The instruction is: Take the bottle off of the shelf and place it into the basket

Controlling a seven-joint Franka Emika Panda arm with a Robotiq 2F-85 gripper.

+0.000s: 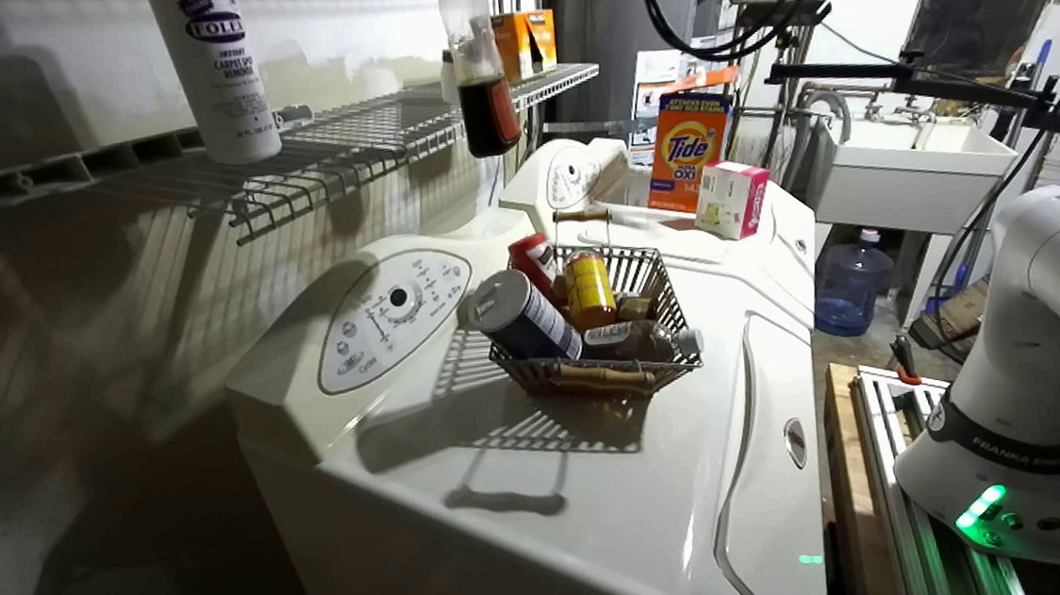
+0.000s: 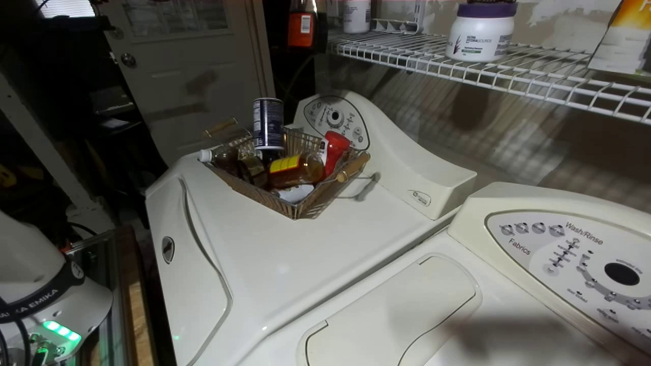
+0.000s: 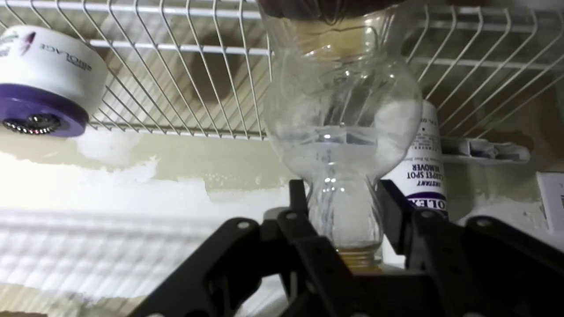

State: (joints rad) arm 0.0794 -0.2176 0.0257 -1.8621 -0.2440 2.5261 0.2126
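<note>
Gripping: the gripper (image 3: 343, 193) pinches the clear neck of the bottle (image 1: 480, 70) between its two fingers.
Bottle: off the shelf (image 2: 539, 81), hanging nearly upright in the air beyond the front edge, dark part lowest.
Shelf: bears a white bottle (image 1: 229, 85), a white jar (image 2: 480, 35) with a purple lid and an orange box (image 1: 524, 43).
Basket (image 2: 259, 197): on a white machine (image 2: 279, 249), lower than the bottle and well apart from it, holding a blue can (image 2: 268, 123), a red-topped container (image 2: 335, 147), a yellow-labelled bottle (image 1: 590, 288) and a white-capped bottle (image 1: 637, 341).
Tide box (image 1: 689, 148): upright, just beside a pink-and-white box (image 1: 732, 198).
</note>
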